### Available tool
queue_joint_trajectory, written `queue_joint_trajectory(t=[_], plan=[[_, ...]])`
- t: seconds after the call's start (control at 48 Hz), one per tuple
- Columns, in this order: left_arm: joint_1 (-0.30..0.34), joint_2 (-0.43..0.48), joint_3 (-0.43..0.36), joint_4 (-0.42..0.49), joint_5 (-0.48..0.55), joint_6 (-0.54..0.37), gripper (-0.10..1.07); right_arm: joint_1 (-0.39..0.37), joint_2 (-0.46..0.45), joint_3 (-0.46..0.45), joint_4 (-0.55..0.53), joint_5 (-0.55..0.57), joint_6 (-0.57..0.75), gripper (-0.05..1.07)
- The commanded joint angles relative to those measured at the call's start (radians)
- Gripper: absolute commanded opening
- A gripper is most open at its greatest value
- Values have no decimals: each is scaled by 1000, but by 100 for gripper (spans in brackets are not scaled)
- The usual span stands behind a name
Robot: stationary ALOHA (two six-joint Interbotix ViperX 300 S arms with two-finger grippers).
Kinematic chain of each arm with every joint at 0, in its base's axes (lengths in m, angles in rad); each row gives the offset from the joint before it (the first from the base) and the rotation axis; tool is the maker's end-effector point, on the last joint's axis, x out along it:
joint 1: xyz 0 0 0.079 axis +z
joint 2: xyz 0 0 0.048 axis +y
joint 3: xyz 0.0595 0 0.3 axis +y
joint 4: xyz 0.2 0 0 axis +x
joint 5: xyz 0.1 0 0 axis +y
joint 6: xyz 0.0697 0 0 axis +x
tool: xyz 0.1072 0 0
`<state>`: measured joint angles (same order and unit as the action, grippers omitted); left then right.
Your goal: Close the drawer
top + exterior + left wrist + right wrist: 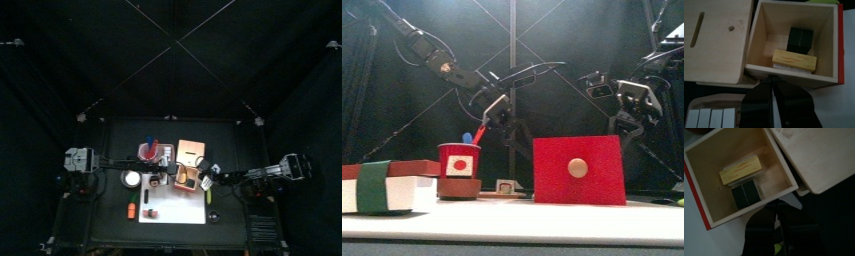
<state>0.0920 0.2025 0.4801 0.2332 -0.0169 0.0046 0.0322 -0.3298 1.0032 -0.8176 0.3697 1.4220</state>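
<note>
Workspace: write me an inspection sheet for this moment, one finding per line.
Surface: black table with a white mat on it.
Job's things: drawer pulled out of the wooden box unit and open; it holds a yellow block and a dark green block.
Clutter: red-and-blue container; small orange block; white box with a green band.
Grippers: left gripper and right gripper are at either side of the open drawer, holding nothing.
Cables: nothing seen loose on the table.
Surroundings: black curtains all round; no person seen.
</note>
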Motion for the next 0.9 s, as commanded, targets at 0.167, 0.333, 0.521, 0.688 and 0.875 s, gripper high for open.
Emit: queue_joint_trajectory(t=[0.167,0.333,0.521,0.688,0.875], plan=[[-6,-31,-23,-3,-11,-2,47,-41,-17,-37,-34,0,-3,45],[-2,-26,-18,-3,-11,-2,47,-57,-15,-35,-49,-2,-2,45],[9,-25,-17,0,-11,0,47,-58,-14,-34,-41,0,-2,45],[28,-23,-17,8,-11,0,47,-51,-14,-32,-20,0,0,45],[51,-17,-17,29,-11,0,47,-48,-14,-29,-3,0,0,45]])
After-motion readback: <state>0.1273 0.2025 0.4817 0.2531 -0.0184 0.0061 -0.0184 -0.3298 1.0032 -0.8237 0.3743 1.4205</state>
